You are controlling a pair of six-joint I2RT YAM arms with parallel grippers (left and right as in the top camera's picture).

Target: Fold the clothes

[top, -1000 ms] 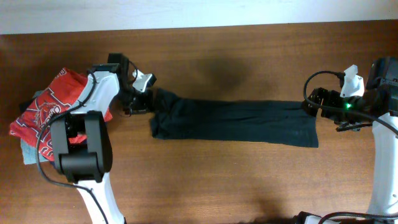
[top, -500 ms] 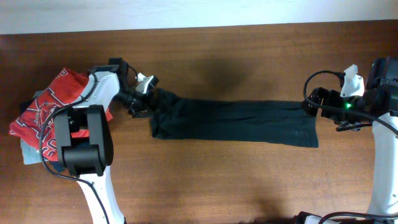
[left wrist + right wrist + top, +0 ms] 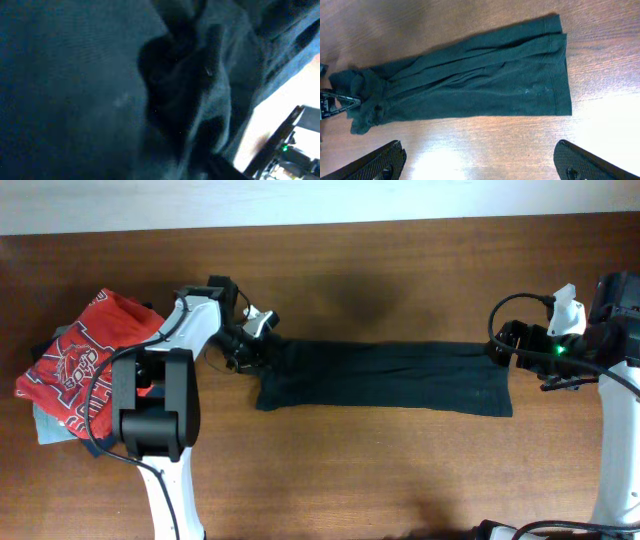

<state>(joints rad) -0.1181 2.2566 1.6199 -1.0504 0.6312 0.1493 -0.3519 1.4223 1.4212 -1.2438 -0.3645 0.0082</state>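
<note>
Lengthwise fold looks done, clothes (image 3: 390, 375) a strip 9-to-3 on counter (image 3: 400, 470), cross-folds pending; L gripper (image 3: 250, 343) at bunched 9 o'clock end, grip unclear; R gripper (image 3: 477, 147) spread, empty.

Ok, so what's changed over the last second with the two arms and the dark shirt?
The left end effector slid rightward onto the left end of the dark garment, pushing that end in so it bunches and the strip is shorter. Whether it has gripped the cloth isn't clear. The right end effector stayed open at the garment's right end, and the red shirt didn't move.
</note>
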